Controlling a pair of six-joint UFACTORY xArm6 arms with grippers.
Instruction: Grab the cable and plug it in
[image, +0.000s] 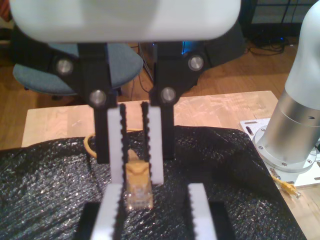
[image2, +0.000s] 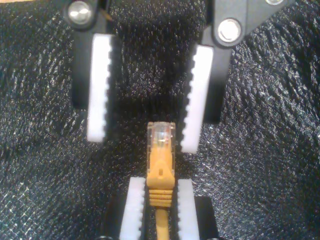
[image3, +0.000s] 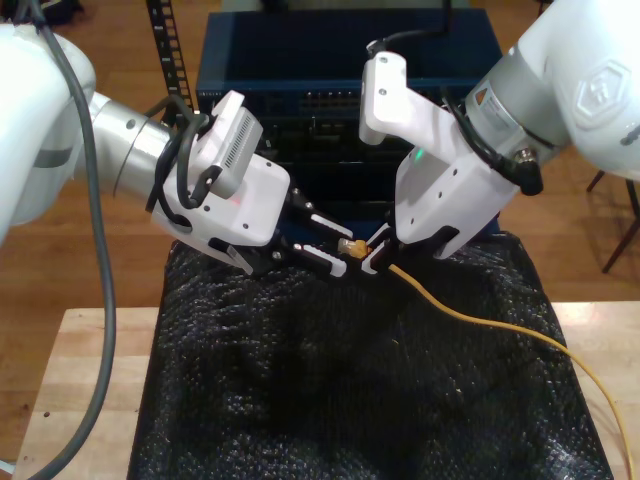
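My second gripper (image2: 159, 186) clamps the cable (image2: 160, 155) at ext. view center. My first gripper (image2: 142, 139) has jaws apart, plug poss. touching one pad.

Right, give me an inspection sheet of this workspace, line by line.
Surface: wooden table covered by a crinkled black sheet.
Job's things: orange-yellow cable trails off to the exterior view's right; its clear plug is held above the sheet.
Clutter: a small yellow plug lies on the table by an arm base.
Grippers: my second gripper has its fingers shut on the cable's orange boot; my first gripper is open, fingers either side of the plug tip.
Cables: a thick grey arm cable hangs at the exterior view's left.
Surroundings: dark blue cabinet behind, a chair, wood floor.
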